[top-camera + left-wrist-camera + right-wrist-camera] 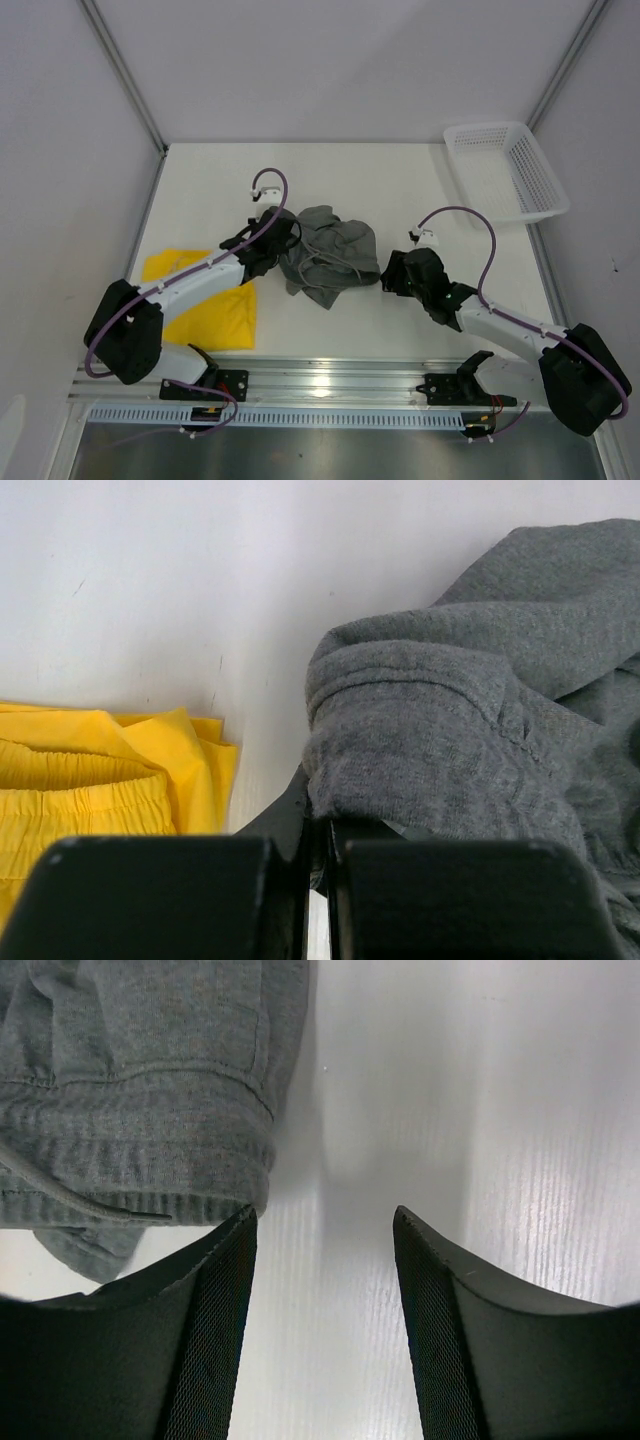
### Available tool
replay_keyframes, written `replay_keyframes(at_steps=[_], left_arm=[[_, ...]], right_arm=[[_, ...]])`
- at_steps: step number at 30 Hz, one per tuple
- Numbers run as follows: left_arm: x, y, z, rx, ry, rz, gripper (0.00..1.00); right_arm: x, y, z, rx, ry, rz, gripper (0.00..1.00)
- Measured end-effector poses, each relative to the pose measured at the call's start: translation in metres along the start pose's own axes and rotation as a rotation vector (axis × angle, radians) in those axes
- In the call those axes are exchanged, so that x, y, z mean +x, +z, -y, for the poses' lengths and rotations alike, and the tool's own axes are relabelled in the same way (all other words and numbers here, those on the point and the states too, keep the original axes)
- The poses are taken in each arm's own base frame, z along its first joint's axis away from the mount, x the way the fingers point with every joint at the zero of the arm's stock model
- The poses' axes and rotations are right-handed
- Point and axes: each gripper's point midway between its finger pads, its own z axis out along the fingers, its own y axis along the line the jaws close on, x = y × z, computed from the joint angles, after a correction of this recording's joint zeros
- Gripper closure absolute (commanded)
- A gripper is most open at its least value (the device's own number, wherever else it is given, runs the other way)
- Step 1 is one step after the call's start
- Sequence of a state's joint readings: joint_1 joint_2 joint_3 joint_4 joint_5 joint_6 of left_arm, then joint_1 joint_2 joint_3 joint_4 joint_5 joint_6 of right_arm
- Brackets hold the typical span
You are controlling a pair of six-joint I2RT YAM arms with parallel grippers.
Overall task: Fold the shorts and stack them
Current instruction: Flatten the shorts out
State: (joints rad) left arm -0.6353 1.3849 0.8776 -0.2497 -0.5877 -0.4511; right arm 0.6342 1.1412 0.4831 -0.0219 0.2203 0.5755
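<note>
Now our left gripper [318, 825] pinches the crumpled grey knit shorts [450, 710]. Our right gripper [325, 1225] stands spread beside their ribbed waistband [130, 1205]; smooth yellow shorts [100, 770] lie nearby

White table [400, 180], pale walls [340, 60], metal rail [330, 382]

place: probably a robotics lab | evidence: white surface [400, 190] boxed by plain panels [350, 60] on metal posts [125, 75]; left arm [190, 280] and right arm [510, 325] bolted to an aluminium rail [330, 385]
</note>
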Motion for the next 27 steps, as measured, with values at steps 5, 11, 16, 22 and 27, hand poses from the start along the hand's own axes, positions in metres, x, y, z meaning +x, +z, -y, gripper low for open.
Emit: replay_keyframes(at_steps=[5,11,16,22,27], left_arm=[[0.006,0.005,0.0,-0.001,0.007,-0.02,1.0],[0.007,0.006,-0.001,-0.003,0.016,-0.027,1.0],[0.008,0.008,-0.002,-0.002,0.012,-0.033,1.0],[0.008,0.009,-0.001,0.008,0.008,-0.041,1.0],[0.009,0.009,-0.001,0.012,0.008,-0.044,1.0]], right_arm=[[-0.007,0.0,-0.004,-0.01,-0.028,0.049,0.41],[-0.011,-0.004,-0.02,-0.051,-0.065,0.089,0.41],[-0.01,-0.004,-0.025,-0.061,-0.084,0.104,0.4],[-0.001,0.007,-0.019,-0.025,-0.097,0.084,0.41],[0.015,0.023,-0.012,0.021,-0.125,0.05,0.45]])
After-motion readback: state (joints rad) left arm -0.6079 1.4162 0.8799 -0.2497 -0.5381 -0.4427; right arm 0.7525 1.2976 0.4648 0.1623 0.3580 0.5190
